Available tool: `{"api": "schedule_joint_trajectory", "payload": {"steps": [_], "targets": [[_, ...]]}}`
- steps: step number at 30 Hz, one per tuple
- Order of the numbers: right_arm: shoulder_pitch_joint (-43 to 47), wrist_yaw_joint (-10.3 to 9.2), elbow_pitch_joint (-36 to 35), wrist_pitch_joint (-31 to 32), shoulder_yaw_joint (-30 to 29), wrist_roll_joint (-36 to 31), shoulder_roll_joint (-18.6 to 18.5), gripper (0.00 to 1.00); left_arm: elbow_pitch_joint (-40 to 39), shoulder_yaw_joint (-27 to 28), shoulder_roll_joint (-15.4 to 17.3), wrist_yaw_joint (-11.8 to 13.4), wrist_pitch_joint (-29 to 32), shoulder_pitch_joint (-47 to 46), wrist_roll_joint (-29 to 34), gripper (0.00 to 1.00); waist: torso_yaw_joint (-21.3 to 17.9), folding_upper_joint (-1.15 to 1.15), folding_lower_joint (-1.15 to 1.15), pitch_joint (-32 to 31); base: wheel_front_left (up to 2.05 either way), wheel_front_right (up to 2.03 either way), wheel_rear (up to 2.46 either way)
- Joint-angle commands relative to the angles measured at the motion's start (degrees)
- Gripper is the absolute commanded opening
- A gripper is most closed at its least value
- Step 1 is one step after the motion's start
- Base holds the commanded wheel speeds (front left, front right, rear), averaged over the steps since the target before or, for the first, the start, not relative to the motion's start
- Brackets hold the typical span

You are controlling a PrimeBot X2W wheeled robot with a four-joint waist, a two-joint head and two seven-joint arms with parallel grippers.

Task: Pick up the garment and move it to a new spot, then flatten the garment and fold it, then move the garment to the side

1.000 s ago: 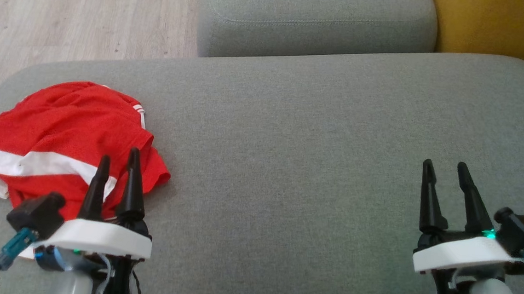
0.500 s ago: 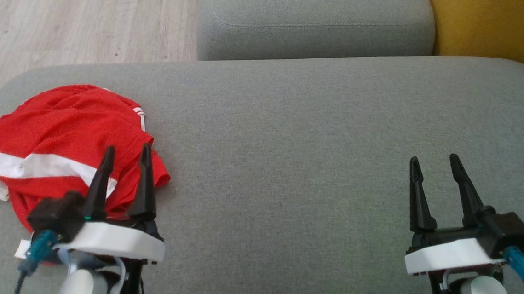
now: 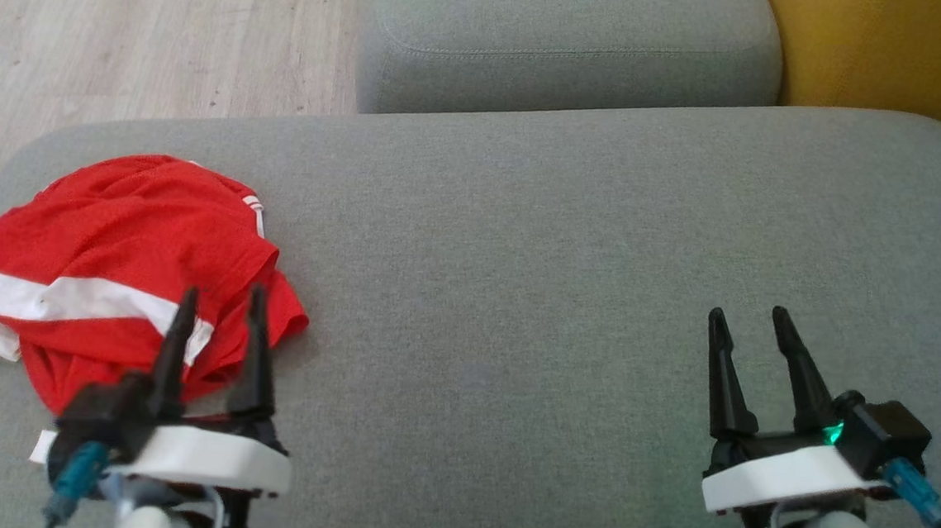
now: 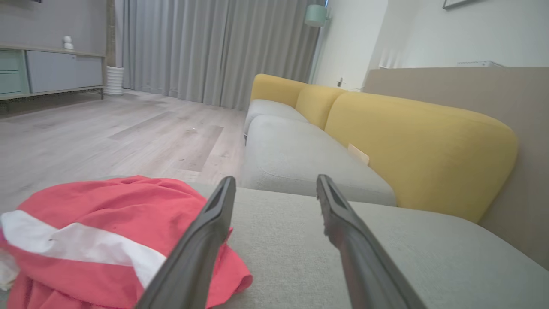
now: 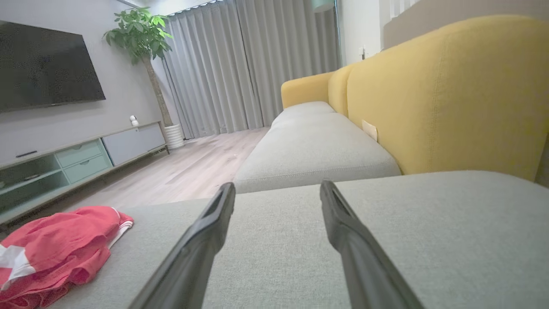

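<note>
On grey cushion (image 3: 523, 218), crumpled red white-banded garment (image 3: 123, 256)

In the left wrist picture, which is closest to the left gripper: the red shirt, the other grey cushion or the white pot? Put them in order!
From the left gripper:
1. Garment, down by its fingers.
2. Grey cushion, straight ahead.
3. White pot, far off by the curtains.

Head cam high, facing down at grey cushion (image 3: 520, 259), wrist cams low, close, share cushion + garment (image 3: 124, 248)
</note>
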Motion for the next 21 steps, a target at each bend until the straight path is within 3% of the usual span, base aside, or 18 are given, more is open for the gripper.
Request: {"api": "schedule_joint_trajectory", "payload": {"steps": [1, 7, 21], "targets": [[-1.57, -0.04, -1.32, -1.18, 1.98, 0.65, -0.46, 1.00, -1.48, 2.42, -0.17, -0.34, -0.78, -1.52, 0.22, 1.00, 0.03, 0.00, 0.00, -0.05, 0.00, 0.00, 0.00], [-1.98, -0.04, 1.88, -2.03, 3.02, 3.99, -0.47, 1.00, 3.78, 2.14, -0.26, -2.50, -1.61, -0.27, -0.10, 1.00, 0.01, 0.00, 0.00, -0.35, 0.00, 0.00, 0.00], [-3.53, -0.04, 6.11, -2.77, 4.19, 7.41, -0.49, 1.00, 6.45, 0.88, -0.26, -1.77, -2.35, -1.07, 1.35, 1.00, 0.05, 0.00, 0.00, -0.66, 0.00, 0.00, 0.00]]}}
